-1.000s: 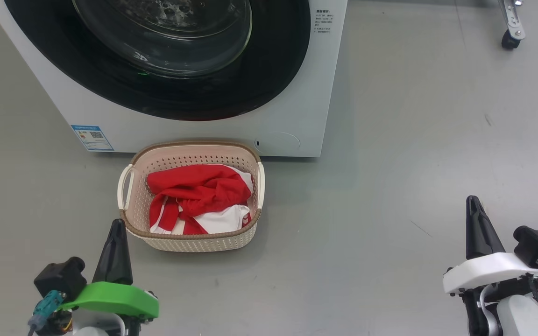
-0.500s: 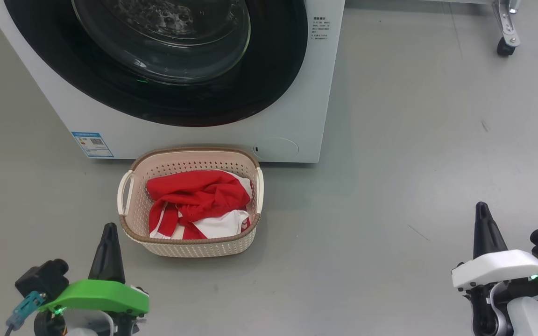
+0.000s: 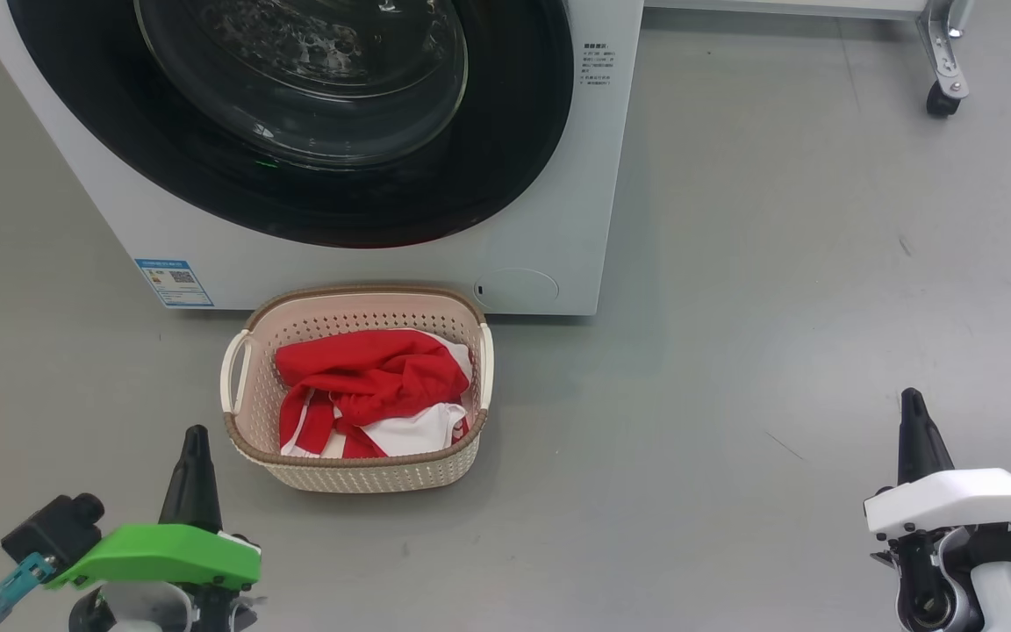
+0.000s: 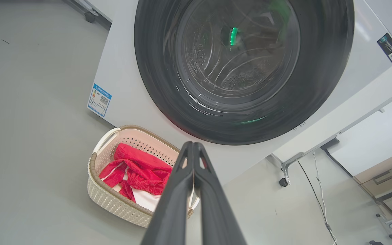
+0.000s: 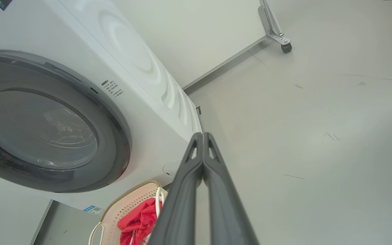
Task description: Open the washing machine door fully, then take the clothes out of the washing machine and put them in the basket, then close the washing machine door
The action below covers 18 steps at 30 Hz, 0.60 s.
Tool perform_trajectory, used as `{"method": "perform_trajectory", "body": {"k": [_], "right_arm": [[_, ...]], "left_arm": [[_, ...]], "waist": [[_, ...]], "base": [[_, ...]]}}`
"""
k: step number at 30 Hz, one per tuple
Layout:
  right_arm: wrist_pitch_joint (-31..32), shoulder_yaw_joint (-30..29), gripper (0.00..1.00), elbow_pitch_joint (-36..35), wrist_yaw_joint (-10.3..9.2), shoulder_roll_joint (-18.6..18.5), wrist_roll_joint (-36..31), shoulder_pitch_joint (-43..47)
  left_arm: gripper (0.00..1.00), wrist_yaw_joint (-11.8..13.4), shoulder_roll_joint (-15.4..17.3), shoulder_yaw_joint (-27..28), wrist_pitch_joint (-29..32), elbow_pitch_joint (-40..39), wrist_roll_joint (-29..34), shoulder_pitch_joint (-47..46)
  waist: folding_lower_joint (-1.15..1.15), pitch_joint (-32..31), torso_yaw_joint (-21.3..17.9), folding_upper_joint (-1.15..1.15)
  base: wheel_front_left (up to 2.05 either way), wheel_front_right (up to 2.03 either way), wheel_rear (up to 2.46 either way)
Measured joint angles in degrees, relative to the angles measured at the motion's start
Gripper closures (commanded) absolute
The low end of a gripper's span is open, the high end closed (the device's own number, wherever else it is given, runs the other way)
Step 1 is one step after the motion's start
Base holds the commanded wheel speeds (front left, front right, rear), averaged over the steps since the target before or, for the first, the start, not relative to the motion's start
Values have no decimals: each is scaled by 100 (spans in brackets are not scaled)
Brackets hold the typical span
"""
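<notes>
The white washing machine stands at the top of the head view, its black-rimmed glass door shut flat against the front. Before it on the floor sits the cream basket, and the red and white clothes lie inside. My left gripper is low at the left of the basket, fingers pressed together and empty. At the lower right, far from the basket, my right gripper is shut and empty too. Both wrist views show the door, the basket and the clothes.
Grey floor spreads wide to the right of the machine. A metal frame leg on a black caster stands at the top right. A cable runs along the floor beside the machine in the left wrist view.
Both grippers have sunk lower and outward in the head view, and the view itself has shifted slightly. The basket, clothes and door stay as they were.
</notes>
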Motion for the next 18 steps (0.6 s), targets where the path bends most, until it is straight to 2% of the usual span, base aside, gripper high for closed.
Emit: {"method": "perform_trajectory", "body": {"k": [18], "right_arm": [[381, -193, 100, -4, 16, 46, 1278, -1]], "left_arm": [[100, -98, 16, 196, 364, 0, -1151, 0]], "waist": [[0, -121, -28, 0]], "base": [[0, 0, 0]]}}
